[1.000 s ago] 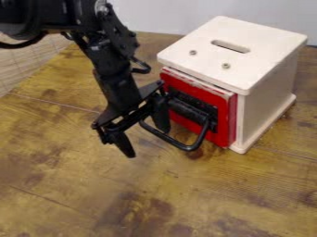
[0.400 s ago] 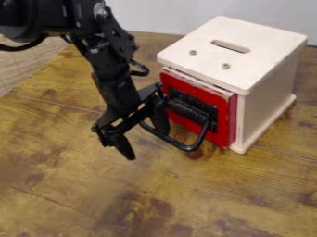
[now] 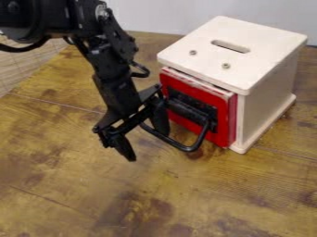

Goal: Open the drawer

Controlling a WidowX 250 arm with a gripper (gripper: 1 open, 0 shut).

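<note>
Red drawer sits in the near-left face of the cream-white housing, its black handle sticking out over the wood counter; interior not visible. Black arm stands left of it. Jaws wide open at the handle's left side, contact unclear.

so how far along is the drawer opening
Already done: the gripper is down at the drawer's black loop handle, its fingers spread beside it.
In hand: lining up with the handle, it seems; no clear grip shows.
Left: pulling, as the red drawer front sits against the white housing.
</note>
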